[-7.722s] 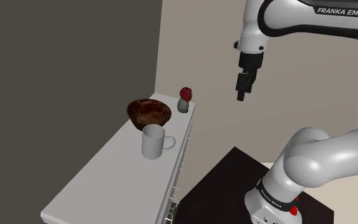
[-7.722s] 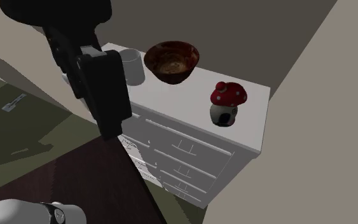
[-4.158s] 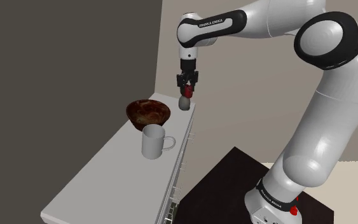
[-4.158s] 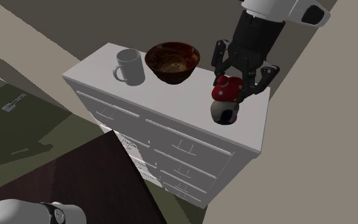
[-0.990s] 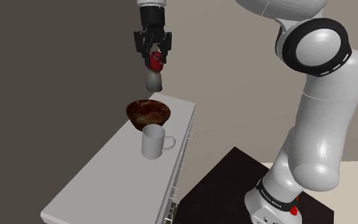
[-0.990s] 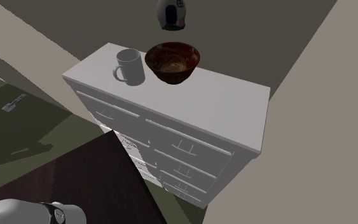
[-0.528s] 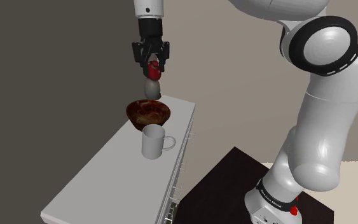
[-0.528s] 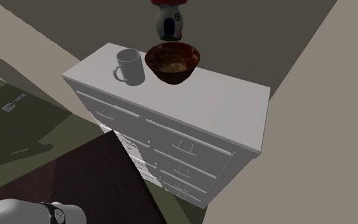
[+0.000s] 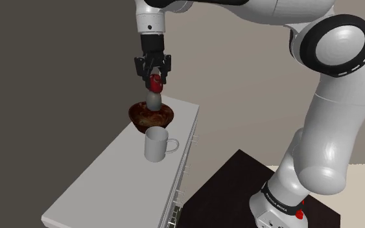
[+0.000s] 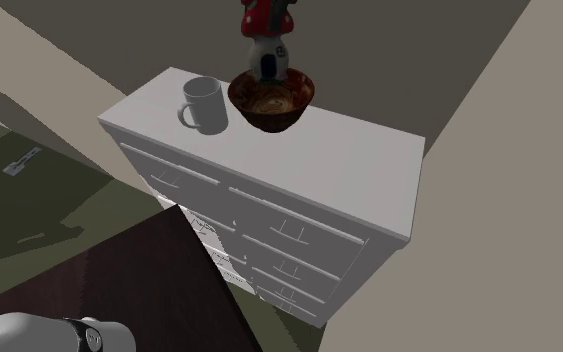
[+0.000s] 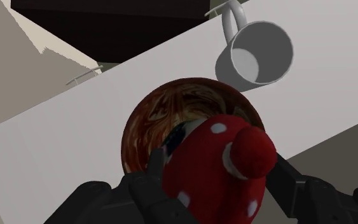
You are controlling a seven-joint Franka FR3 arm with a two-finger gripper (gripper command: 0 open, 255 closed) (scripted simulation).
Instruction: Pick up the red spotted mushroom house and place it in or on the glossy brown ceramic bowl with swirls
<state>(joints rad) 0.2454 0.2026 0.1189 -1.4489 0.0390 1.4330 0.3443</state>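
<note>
My black gripper [image 9: 153,76] is shut on the red cap of the mushroom house [image 9: 153,92], which hangs upright with its grey base just above the brown swirled bowl [image 9: 144,116]. In the second exterior view the mushroom house [image 10: 268,40] dips toward the bowl [image 10: 287,110] from above. In the wrist view the white-spotted red cap [image 11: 219,164] sits clasped between my fingers [image 11: 152,170], with the bowl [image 11: 152,121] directly beneath it.
A white mug [image 9: 157,143] stands on the white dresser top [image 9: 109,175] close beside the bowl, its handle pointing toward the dresser's front edge. Drawers with thin handles [image 10: 291,233] line the dresser's front. My base stands on a dark, raised tabletop.
The gripper has come down with the mushroom house, from well above the bowl to just over its rim. The grip has stayed shut.
</note>
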